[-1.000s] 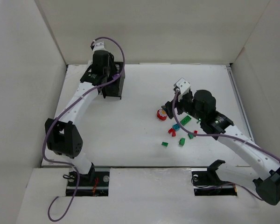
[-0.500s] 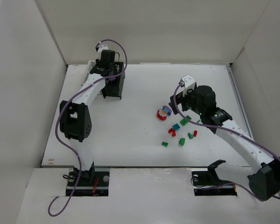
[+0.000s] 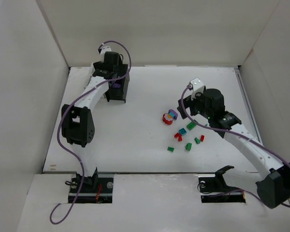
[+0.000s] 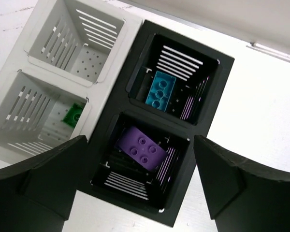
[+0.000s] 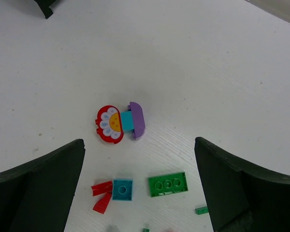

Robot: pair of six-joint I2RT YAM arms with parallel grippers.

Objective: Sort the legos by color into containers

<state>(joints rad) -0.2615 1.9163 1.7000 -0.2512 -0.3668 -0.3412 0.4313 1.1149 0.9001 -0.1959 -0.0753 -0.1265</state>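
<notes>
The bench (image 3: 135,145) is white, with white walls all around it. At the far left corner sit the containers (image 4: 183,126), a white box and a black box joined side by side, each with two cups. The left hand (image 4: 140,174) hangs right over them with its fingers apart and nothing between them. A purple brick (image 4: 140,149) lies in the black cup right under it. A teal brick (image 4: 162,90) is in the other black cup, and a small green brick (image 4: 73,116) sits in one white cup. The last white cup has nothing in it.

The right hand (image 5: 140,181) is wide open and holds nothing. It hovers over the loose legos (image 3: 183,135) near the middle of the bench.

I think the purple drop is done. The left hand should go straight up so its fingers don't bump the box rim.

For the next pick, the flat green brick (image 5: 168,184) looks easiest, because it lies a little apart. The hand should come straight down with one finger on each long side. The flower piece (image 5: 120,123) is red, teal and purple stuck together, so it is harder to sort.
</notes>
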